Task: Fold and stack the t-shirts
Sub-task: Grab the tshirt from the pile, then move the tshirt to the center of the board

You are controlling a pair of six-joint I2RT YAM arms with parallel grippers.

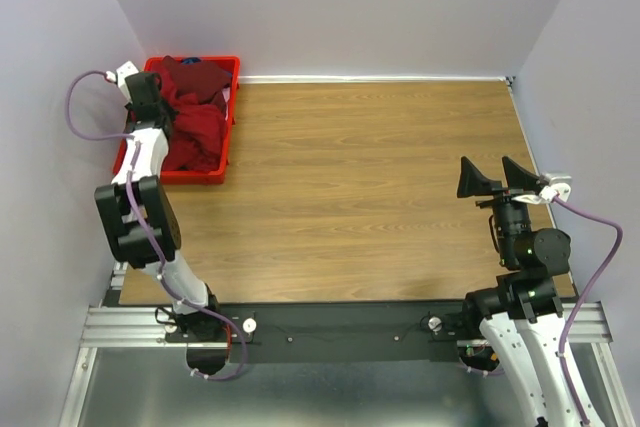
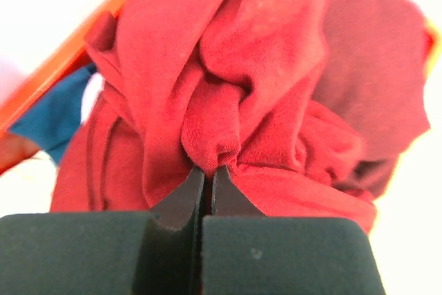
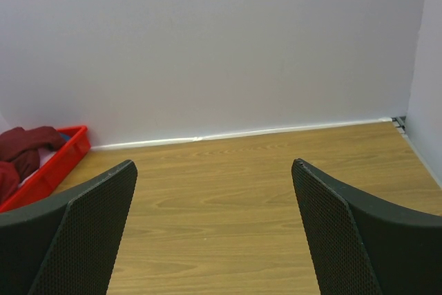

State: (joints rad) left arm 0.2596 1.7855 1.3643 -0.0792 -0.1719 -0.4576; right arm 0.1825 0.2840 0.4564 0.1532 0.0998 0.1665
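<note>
A heap of t-shirts fills the red crate at the back left. A bright red t-shirt lies on top, with a dark maroon one behind it and a blue one at the crate's side. My left gripper is in the crate, shut on a bunched fold of the bright red t-shirt. In the top view it is over the crate's left side. My right gripper is open and empty, above the table's right side.
The red crate also shows at the left edge of the right wrist view, with maroon cloth in it. The wooden table runs from the crate to the right wall. Grey walls close the back and both sides.
</note>
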